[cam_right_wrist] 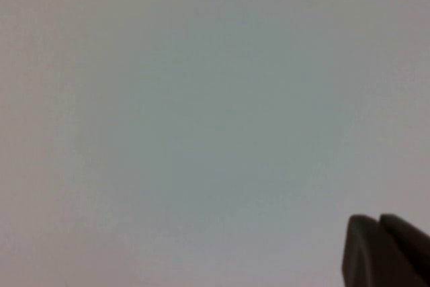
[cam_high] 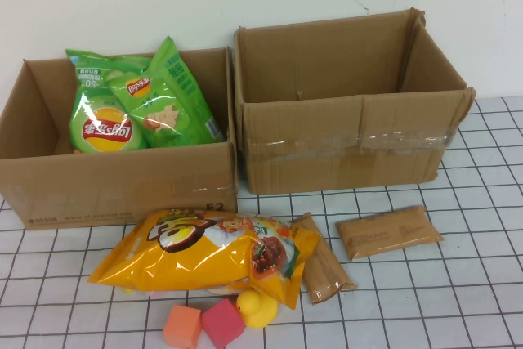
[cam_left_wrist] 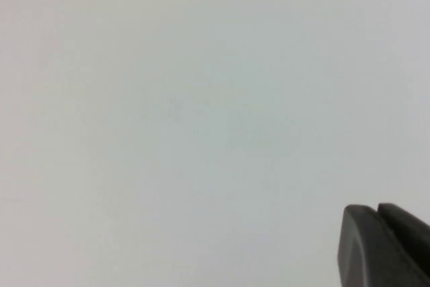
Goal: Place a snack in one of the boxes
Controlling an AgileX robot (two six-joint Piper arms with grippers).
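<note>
High view: two boxes (cam_high: 351, 132), two green bags (cam_high: 139, 104), two brown packets (cam_high: 388, 232); left gripper (cam_left_wrist: 386, 247) and right gripper (cam_right_wrist: 386, 250) fingers together.

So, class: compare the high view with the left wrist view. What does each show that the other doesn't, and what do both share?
Only the high view: two brown cardboard boxes, the left box holding green crisp bags, the right box empty; in front, a yellow snack bag and two brown packets. Only the left wrist view: the shut left gripper against blank white. Shared: nothing identifiable. The right gripper, also shut, appears in neither.
</note>
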